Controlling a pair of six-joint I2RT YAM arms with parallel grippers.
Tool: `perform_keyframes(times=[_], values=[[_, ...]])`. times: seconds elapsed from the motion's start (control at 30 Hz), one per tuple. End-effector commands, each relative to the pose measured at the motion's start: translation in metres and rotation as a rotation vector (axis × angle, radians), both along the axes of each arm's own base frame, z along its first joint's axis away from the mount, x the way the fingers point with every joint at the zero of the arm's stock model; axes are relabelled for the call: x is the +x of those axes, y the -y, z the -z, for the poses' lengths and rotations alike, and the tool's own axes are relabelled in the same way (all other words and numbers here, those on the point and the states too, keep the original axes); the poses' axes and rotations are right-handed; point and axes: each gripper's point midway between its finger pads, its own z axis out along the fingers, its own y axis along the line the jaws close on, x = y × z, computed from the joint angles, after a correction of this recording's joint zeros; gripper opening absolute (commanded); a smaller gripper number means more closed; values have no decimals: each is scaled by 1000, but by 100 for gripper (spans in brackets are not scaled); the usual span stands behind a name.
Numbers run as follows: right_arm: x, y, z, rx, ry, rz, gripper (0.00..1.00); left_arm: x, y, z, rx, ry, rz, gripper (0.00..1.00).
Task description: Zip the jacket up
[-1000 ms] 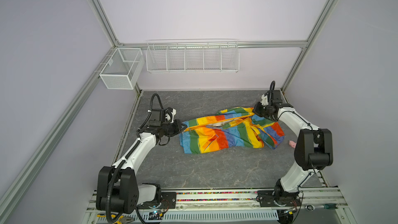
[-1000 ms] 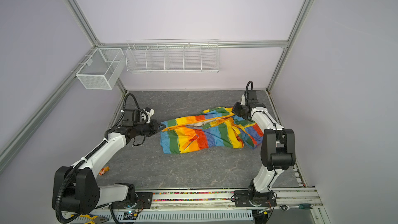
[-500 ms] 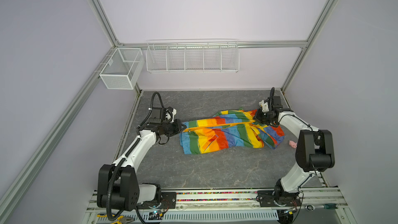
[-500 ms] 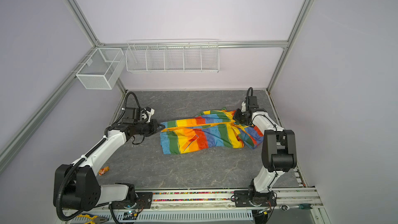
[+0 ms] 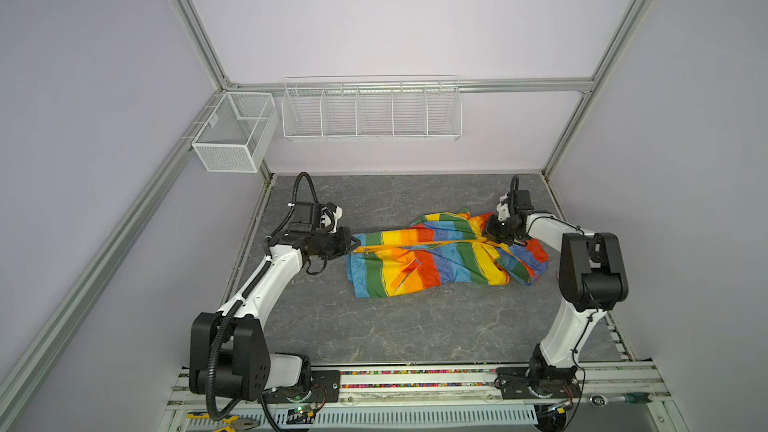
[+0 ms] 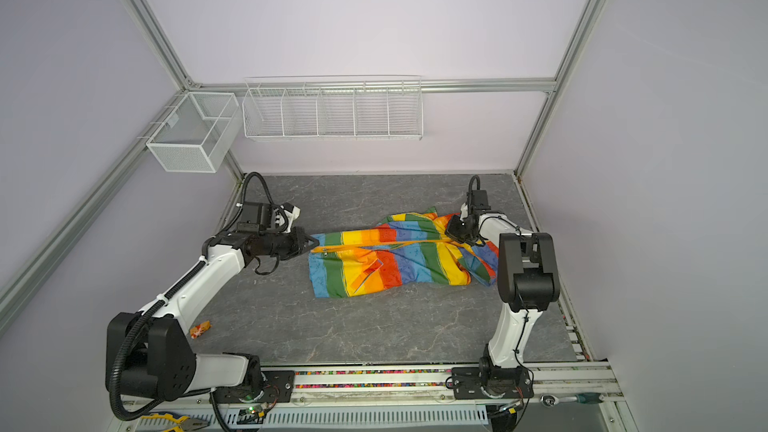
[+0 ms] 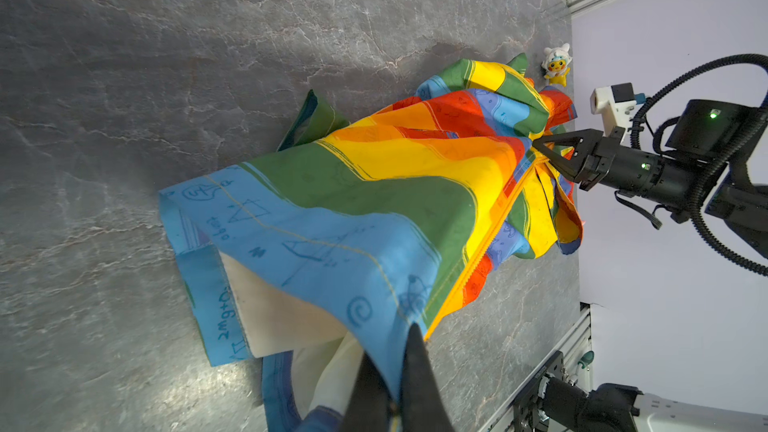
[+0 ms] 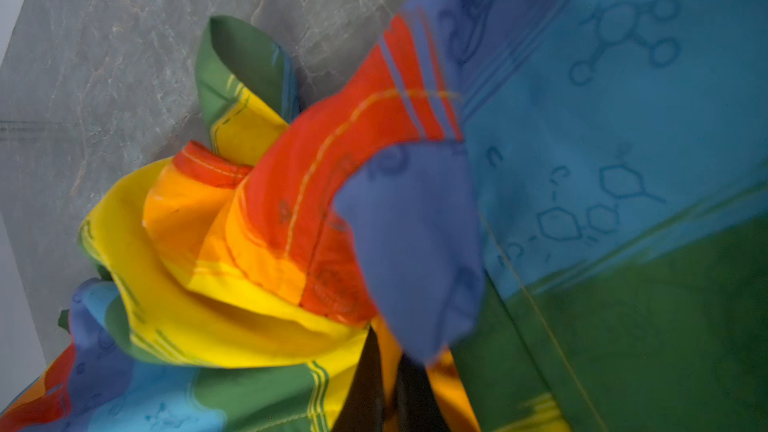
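The left pincer (image 5: 354, 242) is clamped tight on the blue hem corner of the small rainbow-striped thin-fabric jacket (image 5: 432, 261); the right pincer (image 5: 489, 236) grips its opposite end. The jacket lies stretched between them, mid-frame in both top views, on the grey marbled table (image 5: 395, 326).

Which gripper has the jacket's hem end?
The left gripper, shut on the blue hem corner of the jacket; the right gripper pinches the opposite end.

Striped jacket (image 8: 582, 160) in end effector (image 8: 390, 371)
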Motion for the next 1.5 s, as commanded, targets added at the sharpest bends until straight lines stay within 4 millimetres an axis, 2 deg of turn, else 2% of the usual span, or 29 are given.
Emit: perform_keyframes(times=[0.0,0.07,0.13,0.23,0.3,0.43,0.53,0.63,0.73,0.8,0.9,1.0,1.1,1.2,1.47], values=[[26,33,1,-109,61,78,7,5,-13,-2,63,7,-15,0],[29,31,2,-98,61,72,10,6,-11,-3,56,5,-9,0],[30,30,1,-91,63,74,19,6,-10,-3,46,2,-7,0],[27,32,-8,-96,76,89,41,7,-9,0,42,-9,-9,1],[22,35,-17,-106,90,103,52,8,-10,3,46,-13,-21,8],[10,40,-44,-125,141,137,58,10,-12,6,46,-7,-44,12],[0,28,-73,-125,208,121,59,13,-15,8,56,0,-65,13],[-11,-9,-101,-112,267,38,57,16,-15,10,51,4,-76,14],[-26,-71,-119,-78,315,-94,57,18,-15,13,45,5,-85,15],[-35,-112,-121,-45,330,-170,56,18,-14,16,37,7,-88,22],[-43,-161,-115,8,323,-260,56,15,-11,21,8,16,-85,36],[-49,-197,-104,24,306,-339,55,12,-10,29,-23,38,-105,42],[-55,-223,-98,44,305,-402,55,11,-16,39,-19,82,-149,45],[-62,-238,-95,48,301,-441,55,11,-23,47,-22,128,-198,46],[-74,-255,-93,54,297,-502,55,6,-30,47,-43,258,-240,53]])
